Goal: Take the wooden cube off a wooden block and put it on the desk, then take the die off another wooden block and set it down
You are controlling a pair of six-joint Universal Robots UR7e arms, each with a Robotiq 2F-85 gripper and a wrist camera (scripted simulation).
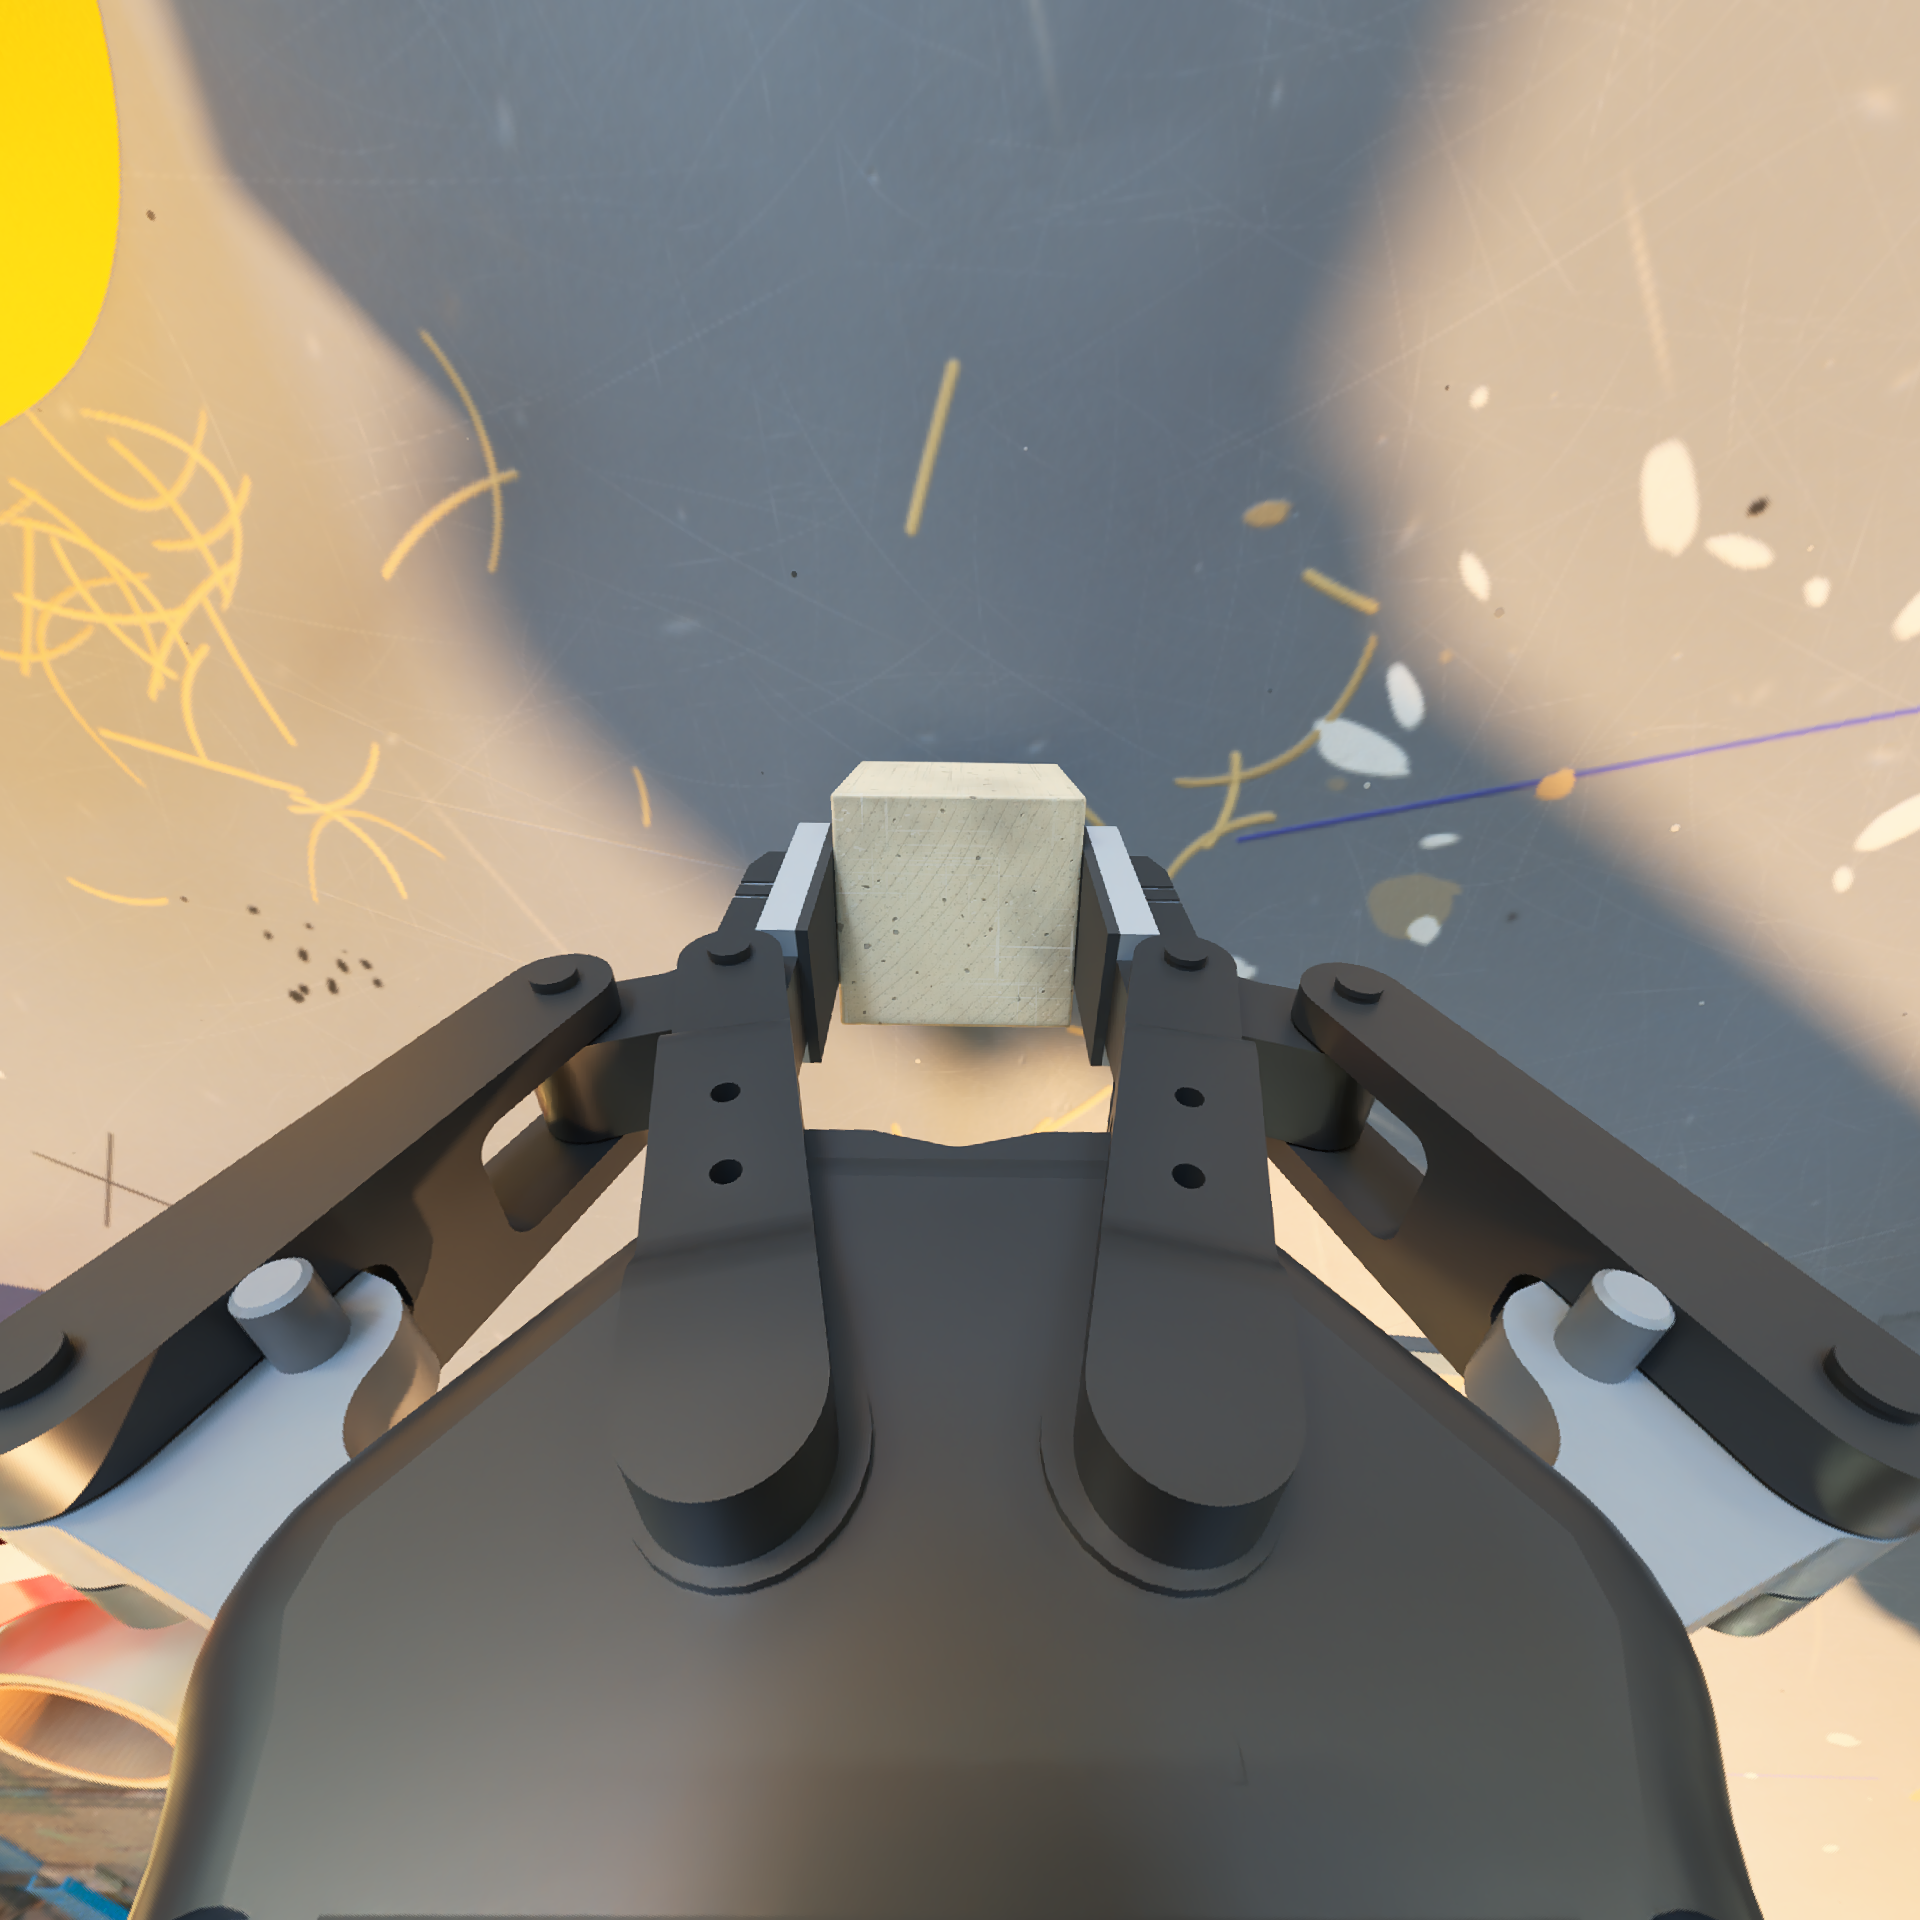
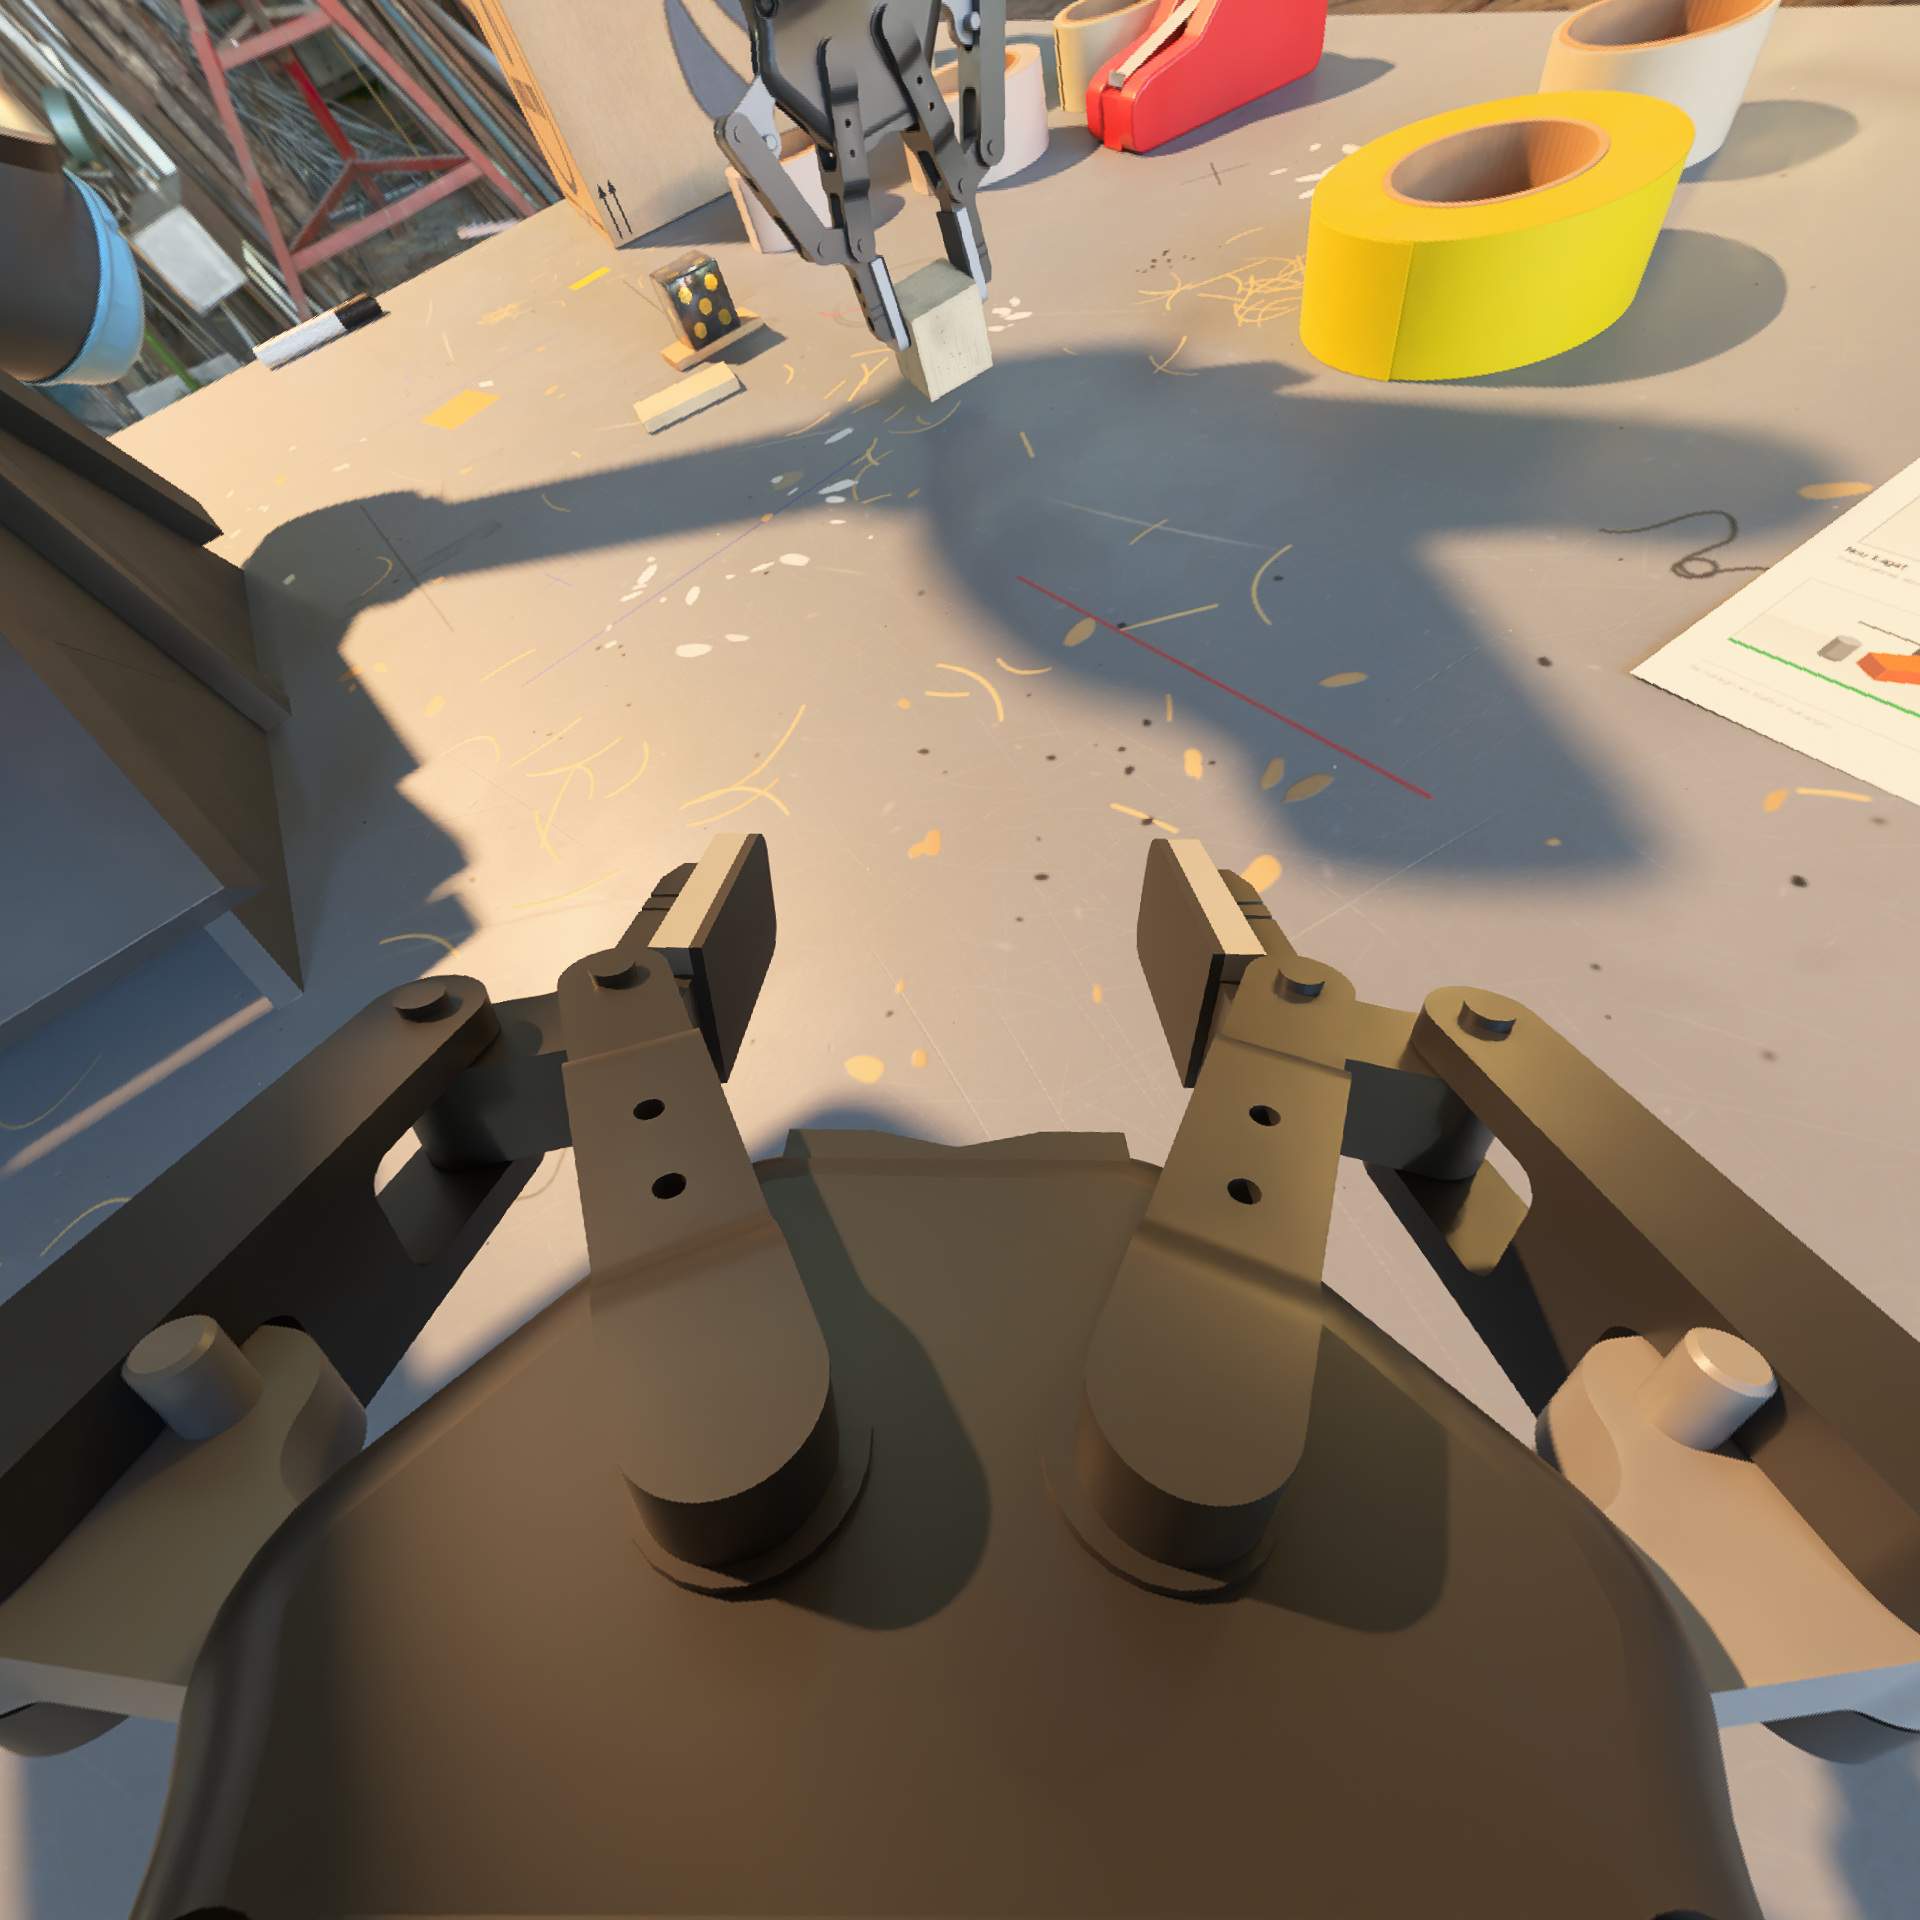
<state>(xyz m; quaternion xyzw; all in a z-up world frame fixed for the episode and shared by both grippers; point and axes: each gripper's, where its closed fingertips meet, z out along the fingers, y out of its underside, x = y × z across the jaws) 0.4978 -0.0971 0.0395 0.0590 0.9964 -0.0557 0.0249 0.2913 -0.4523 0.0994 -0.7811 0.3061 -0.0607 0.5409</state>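
my right gripper [image 2: 956,935] hangs open and empty over the scuffed grey tabletop [image 2: 1039,675]; farther off my left gripper [image 1: 956,914] pinches the pale wooden cube [image 1: 956,904] above it, beyond the bare flat wooden block [image 2: 688,397], the dark yellow-dotted die [image 2: 698,299] sits on another

Readable marks, placed from the yellow tape roll [image 2: 1496,234]: left of it, a dark die [image 2: 694,299] shows yellow pips; farther left, a cardboard box [image 2: 613,104] bears two upright arrows. Below-right, a printed sheet [image 2: 1829,644]; its writing too small to read.
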